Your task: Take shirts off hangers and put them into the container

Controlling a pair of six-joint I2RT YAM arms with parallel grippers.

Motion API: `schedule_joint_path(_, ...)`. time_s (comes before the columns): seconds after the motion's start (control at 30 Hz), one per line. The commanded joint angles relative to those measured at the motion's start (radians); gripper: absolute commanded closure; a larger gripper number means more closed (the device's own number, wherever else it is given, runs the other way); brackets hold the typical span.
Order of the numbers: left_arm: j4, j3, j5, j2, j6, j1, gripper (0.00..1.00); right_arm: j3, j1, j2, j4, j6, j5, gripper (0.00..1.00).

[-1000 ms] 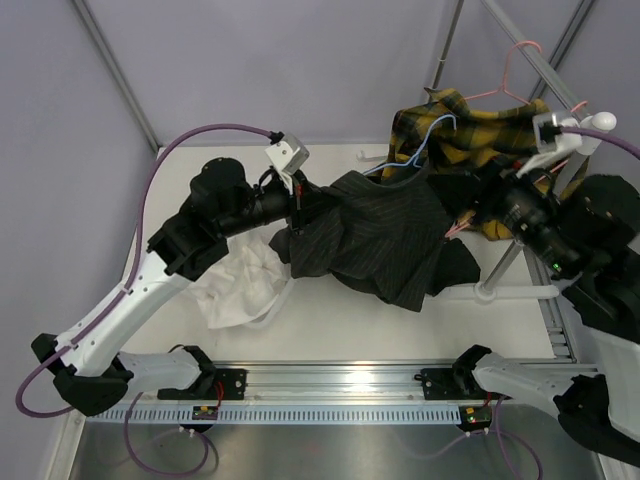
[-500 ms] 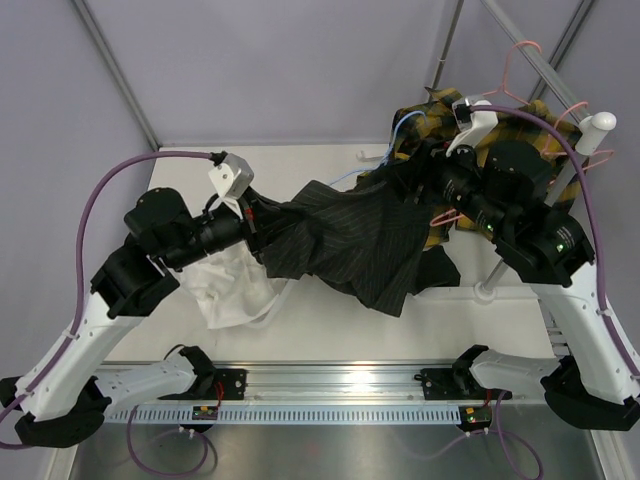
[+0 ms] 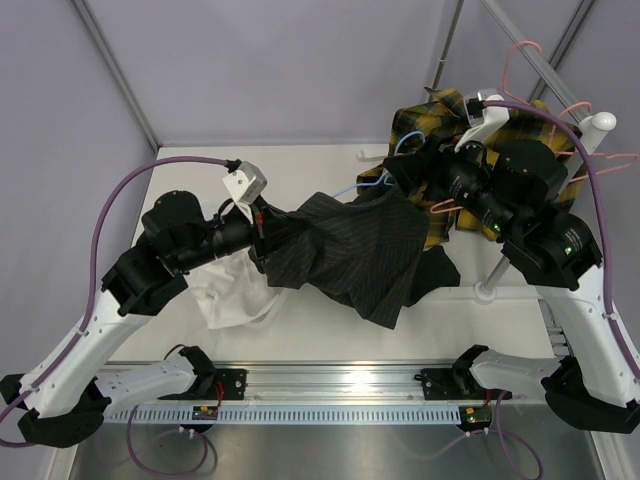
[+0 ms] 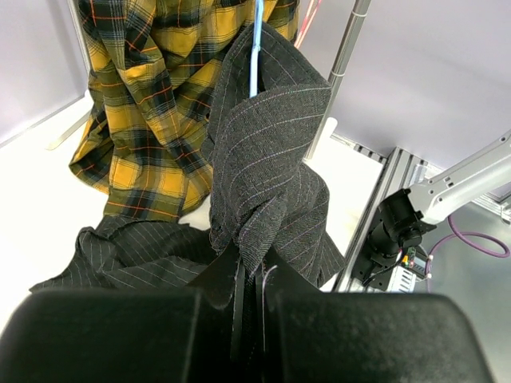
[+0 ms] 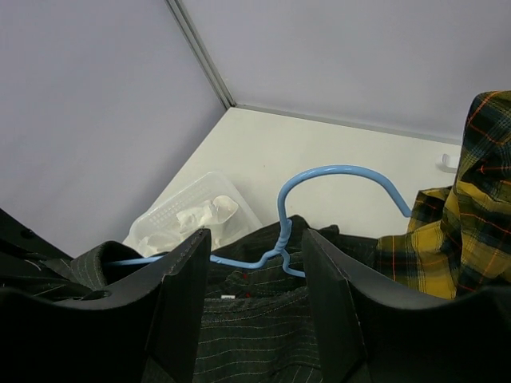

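Top view, left pincer: your left gripper point(image 3: 262, 232) is clamped tight on a bunched edge of the black pinstriped cloth shirt point(image 3: 350, 250), which hangs stretched above the table.
Top view, right pincer: your right gripper point(image 3: 432, 172) sits at the shirt's far end, just beside the yellow-and-black plaid shirt point(image 3: 440, 125) draped on the rack.
Top view, rest: the plain white shirt point(image 3: 235, 290) lies heaped under your left arm; pink wire hangers point(image 3: 518, 60) hang near the white knobbed pole point(image 3: 600, 122).
Left wrist: you see the fingers pinched together on a twisted fold of pinstripe, and the plaid hangs beyond it.
Right wrist: your jaws stand apart, the thin light blue wire hanger point(image 5: 335, 169) has its neck between them, untouched, with the pinstriped collar below.
Right wrist, tub: the shallow translucent plastic tub point(image 5: 164, 215) holds the white shirt.
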Motion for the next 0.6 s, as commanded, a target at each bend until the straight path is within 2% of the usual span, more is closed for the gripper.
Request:
schedule_joint_path(0.0, 0.073, 0.011, 0.022, -0.026, -0.013, -0.004, 1.0, -0.017, 0.006, -0.003, 0.064, -0.004, 0.003, 0.43)
schedule_joint_path(0.3, 0.081, -0.008, 0.036, -0.048, -0.025, -0.004, 1.0, -0.071, 0.006, 0.012, 0.124, 0.016, -0.014, 0.43)
schedule_joint_path(0.37, 0.09, -0.008, 0.057, -0.049, -0.029, -0.006, 1.0, -0.092, 0.008, 0.015, 0.143, 0.019, -0.017, 0.47)
schedule_joint_path(0.4, 0.092, -0.009, 0.062, -0.051, -0.034, -0.006, 1.0, -0.095, 0.008, 0.021, 0.155, 0.025, -0.02, 0.56)
schedule_joint_path(0.47, 0.099, -0.015, 0.073, -0.051, -0.039, -0.006, 1.0, -0.103, 0.008, 0.035, 0.161, 0.03, -0.029, 0.62)
schedule_joint_path(0.5, 0.104, -0.015, 0.076, -0.049, -0.042, -0.004, 1.0, -0.11, 0.008, 0.038, 0.176, 0.037, -0.034, 0.71)
schedule_joint_path(0.53, 0.104, -0.017, 0.077, -0.051, -0.043, -0.006, 1.0, -0.118, 0.006, 0.04, 0.186, 0.036, -0.037, 0.89)
schedule_joint_path(0.57, 0.105, -0.018, 0.077, -0.051, -0.045, -0.006, 1.0, -0.126, 0.006, 0.041, 0.19, 0.034, -0.03, 1.0)
